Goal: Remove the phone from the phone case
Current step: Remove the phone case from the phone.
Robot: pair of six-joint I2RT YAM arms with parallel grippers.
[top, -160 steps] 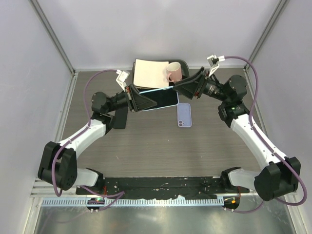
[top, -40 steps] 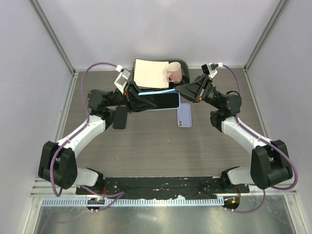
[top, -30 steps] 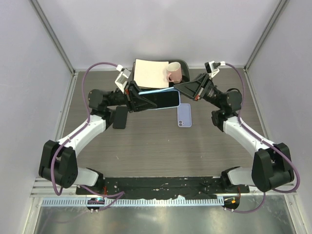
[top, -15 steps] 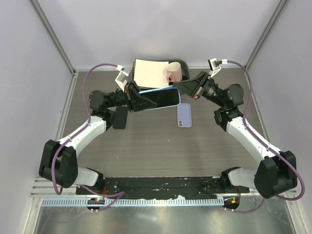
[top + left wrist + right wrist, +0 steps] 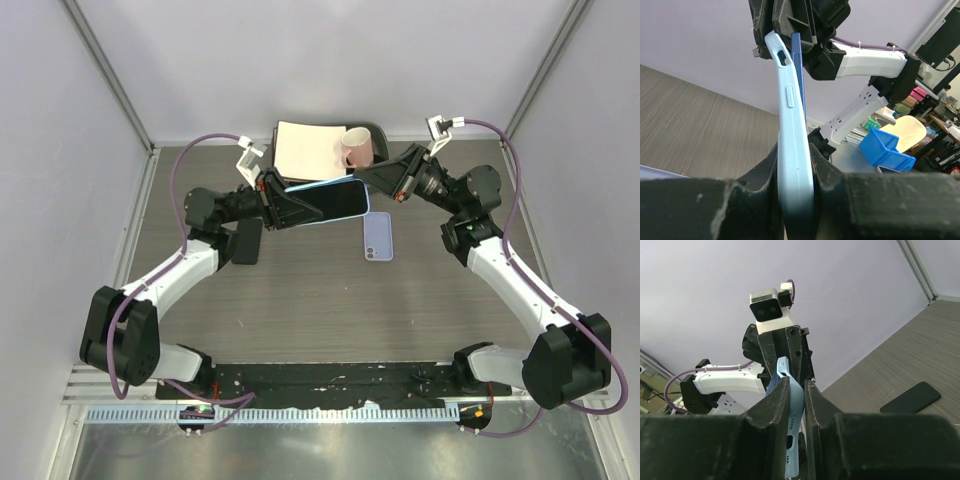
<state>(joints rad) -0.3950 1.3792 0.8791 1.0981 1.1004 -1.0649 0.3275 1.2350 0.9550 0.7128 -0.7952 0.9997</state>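
A phone (image 5: 336, 200) with a dark screen sits in a light blue case (image 5: 322, 184) and is held in the air between both grippers, above the table. My left gripper (image 5: 297, 206) is shut on the case's left end. My right gripper (image 5: 369, 181) is shut on its right end. In the left wrist view my jaws (image 5: 794, 156) clamp the blue case (image 5: 791, 115). The dark blue phone edge (image 5: 798, 65) stands slightly apart from the case at the far end. In the right wrist view my jaws (image 5: 797, 388) pinch the case (image 5: 794, 412).
A lavender phone-shaped item (image 5: 377, 237) lies flat on the table under the held phone. A black slab (image 5: 246, 242) lies left of it and also shows in the right wrist view (image 5: 910, 397). A black tray (image 5: 372, 133) at the back holds a beige board (image 5: 308, 150) and a pink mug (image 5: 356, 150).
Both grippers keep their hold. The right wrist has shifted slightly back and up, and the phone's right end has risen a little, tilting the phone.
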